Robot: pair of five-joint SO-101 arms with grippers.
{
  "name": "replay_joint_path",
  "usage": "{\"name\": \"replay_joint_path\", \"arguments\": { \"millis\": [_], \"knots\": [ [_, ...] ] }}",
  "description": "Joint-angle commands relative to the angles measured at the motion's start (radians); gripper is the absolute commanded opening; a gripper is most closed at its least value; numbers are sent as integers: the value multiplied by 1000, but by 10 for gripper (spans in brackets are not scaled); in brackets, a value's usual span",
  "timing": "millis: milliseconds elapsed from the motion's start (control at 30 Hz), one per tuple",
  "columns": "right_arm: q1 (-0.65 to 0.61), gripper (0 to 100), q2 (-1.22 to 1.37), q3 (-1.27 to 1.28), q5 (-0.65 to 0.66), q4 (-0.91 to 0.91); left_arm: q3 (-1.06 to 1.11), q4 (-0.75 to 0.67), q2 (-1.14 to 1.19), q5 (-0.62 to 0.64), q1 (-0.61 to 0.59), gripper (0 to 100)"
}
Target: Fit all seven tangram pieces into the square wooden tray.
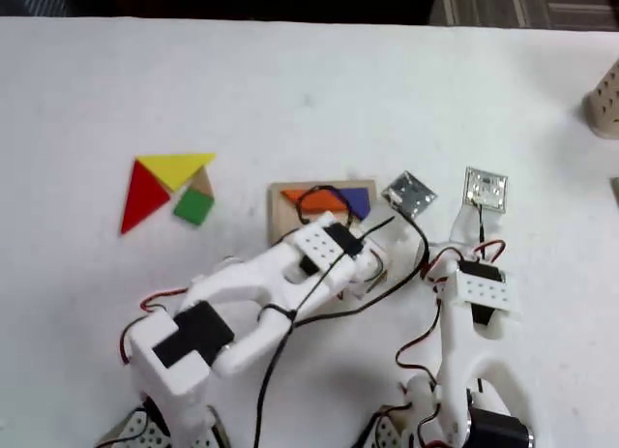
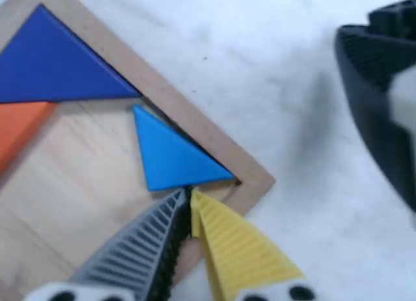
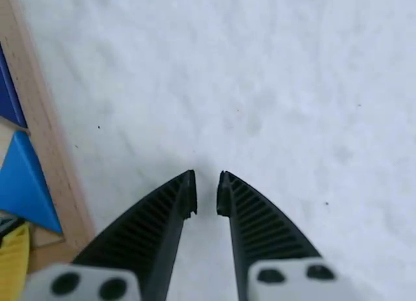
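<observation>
Tray (image 2: 162,96): three of seven in. My left hand (image 2: 188,194) pressed together, tips at blue triangle (image 2: 169,151). Right hand (image 3: 207,190) slightly spread, empty. Four loose pieces (image 1: 174,182) on counter, well away from both hands.

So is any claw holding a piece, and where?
No. The left gripper is shut, tips against the light blue triangle; the right gripper hangs empty.

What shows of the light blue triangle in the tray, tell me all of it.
The light blue triangle is a small, flat piece with a smooth matte face. It lies flat on the wooden tray's floor near one corner, its long side along the inner rim, one point close to the dark blue triangle. The left gripper's shut tips sit at its edge; contact is unclear.
</observation>
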Motion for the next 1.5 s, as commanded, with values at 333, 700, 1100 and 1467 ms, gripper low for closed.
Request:
{"name": "replay_joint_path", "arguments": {
  "millis": [333,700,1100,1467],
  "knots": [
    [-12,62,-31,-8,12,-22,-35,121,-163,5,-42,20],
    [-12,62,-31,-8,12,-22,-35,81,-125,8,-254,20],
    [-8,62,-33,-8,12,-22,-78,-3,10,9,-90,20],
    [-10,62,-33,-8,12,-22,-87,-48,8,11,-58,20]
  ]
}}
